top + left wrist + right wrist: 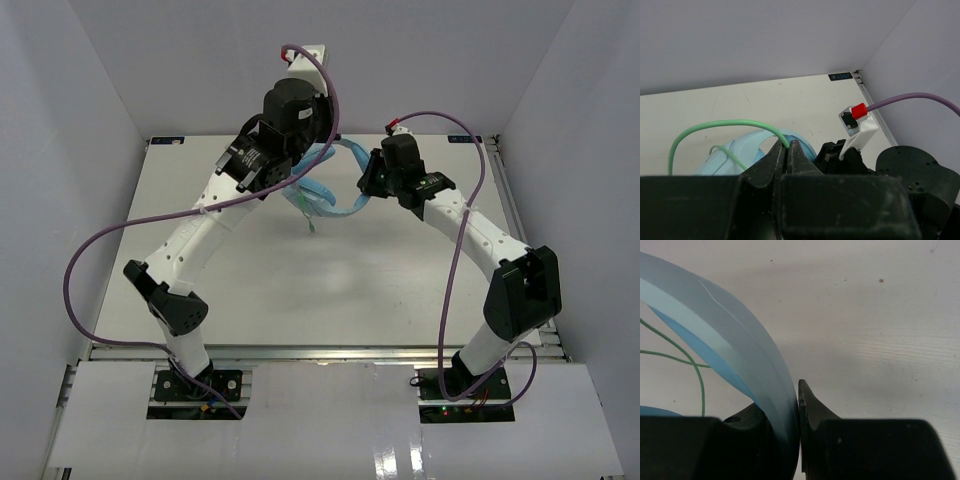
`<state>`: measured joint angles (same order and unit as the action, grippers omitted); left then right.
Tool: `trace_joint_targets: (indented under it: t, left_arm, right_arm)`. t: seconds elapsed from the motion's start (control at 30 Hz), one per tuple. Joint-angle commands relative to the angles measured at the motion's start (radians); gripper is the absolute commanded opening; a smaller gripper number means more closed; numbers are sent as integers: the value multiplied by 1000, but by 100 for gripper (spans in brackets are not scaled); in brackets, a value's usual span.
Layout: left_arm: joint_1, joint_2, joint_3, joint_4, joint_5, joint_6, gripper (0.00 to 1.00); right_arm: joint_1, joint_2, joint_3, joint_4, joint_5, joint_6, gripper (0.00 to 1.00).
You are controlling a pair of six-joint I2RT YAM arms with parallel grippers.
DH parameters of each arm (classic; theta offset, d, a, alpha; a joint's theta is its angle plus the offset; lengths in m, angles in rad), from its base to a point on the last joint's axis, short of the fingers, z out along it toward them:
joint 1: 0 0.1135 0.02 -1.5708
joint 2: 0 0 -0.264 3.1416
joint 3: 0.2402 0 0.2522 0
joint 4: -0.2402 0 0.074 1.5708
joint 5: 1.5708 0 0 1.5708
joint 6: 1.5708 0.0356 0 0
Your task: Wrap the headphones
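White tabletop is being overhung, toward its far side, by light blue padded over-ear headphones. Their headband is being pinched by the right gripper, while their thin pale green cable, arching just beyond, is being nipped by the left gripper, judged nearer for winding.

The headphones are light blue, their thin cable pale green. The arms are white with black joints, their cords purple, the table cream.
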<state>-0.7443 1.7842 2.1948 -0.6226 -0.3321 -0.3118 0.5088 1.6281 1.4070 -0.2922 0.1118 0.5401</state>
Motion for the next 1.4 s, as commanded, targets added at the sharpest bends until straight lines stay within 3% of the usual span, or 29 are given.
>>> trace_joint_targets:
  t: [0.0, 0.2, 0.27, 0.37, 0.47, 0.6, 0.83, 1.0, 1.1, 1.23, 1.27, 1.37]
  left_arm:
    - [-34, -72, -26, 78, -83, 75, 0]
    - [-35, -119, -93, 101, -272, 71, 0]
    - [-21, -185, -191, 147, -322, 53, 0]
    - [31, -259, -288, 155, -298, -30, 0]
    - [91, -340, -427, 152, -215, -138, 0]
    - [155, -425, -634, 133, -100, -298, 0]
    - [186, -631, -1149, 202, 88, -550, 0]
    - [191, -671, -1429, 249, 211, -559, 0]
    - [192, -646, -1504, 282, 287, -520, 0]
    - [192, -551, -1489, 253, 280, -383, 1]
    - [192, -530, -1476, 240, 261, -338, 4]
    - [192, -460, -1392, 161, 244, -257, 43]
  right_arm:
    - [-12, 6, 91, 58, -11, 108, 8]
    - [-29, -96, -16, 84, 53, -7, 8]
    - [-32, -175, -92, 124, 94, -165, 8]
    - [-48, -340, -253, 198, 84, -348, 8]
    - [-81, -548, -417, 279, -30, -583, 8]
    - [-135, -712, -516, 243, -147, -759, 8]
    - [-260, -808, -526, 223, -179, -835, 8]
    - [-316, -785, -468, 200, -241, -767, 8]
    - [-338, -757, -434, 186, -274, -724, 8]
    - [-350, -710, -361, 152, -308, -682, 8]
    - [-354, -692, -330, 136, -314, -678, 8]
    - [-366, -655, -261, 100, -319, -683, 8]
